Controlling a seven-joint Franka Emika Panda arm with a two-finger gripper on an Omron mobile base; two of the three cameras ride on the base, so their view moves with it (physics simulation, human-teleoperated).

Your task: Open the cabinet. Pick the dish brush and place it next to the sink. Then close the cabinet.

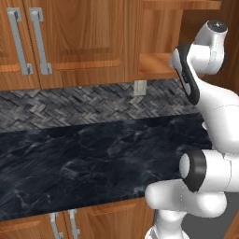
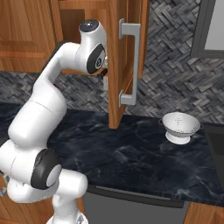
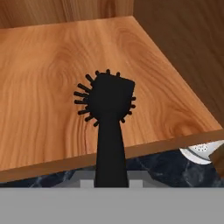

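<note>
kitchen scene: dark marble counter (image 1: 84,158) under brown wall units, grey herringbone backsplash (image 1: 70,105) between them. landmark = the cabinet (image 2: 114,52), the single-handle one. its door is swung open, edge-on in the right base view, with the vertical silver bar handle (image 2: 131,65) facing the camera. just left of the cabinet in the left base view sits the two-handle wall cabinet (image 1: 70,37), shut.

inside the cabinet: the wooden shelf (image 3: 52,87), light grain, back and side walls visible in the hand view. the dish brush (image 3: 107,103) is over the front part of that shelf, bristly round head pointing into the cabinet, thin black handle running back toward the camera and past the shelf's front edge. cannot tell whether the head touches the shelf or is lifted off it.

gripper (image 3: 111,181) is at the cabinet's open front, jaws closed on the brush handle; the handle goes straight down between the fingertips. the arm reaches up into the cabinet opening behind the door in the right base view.

below and right of the cabinet door, a white colander (image 2: 179,127) stands upright on the counter, well apart from the door. its rim also peeks out under the shelf's front corner in the hand view.
</note>
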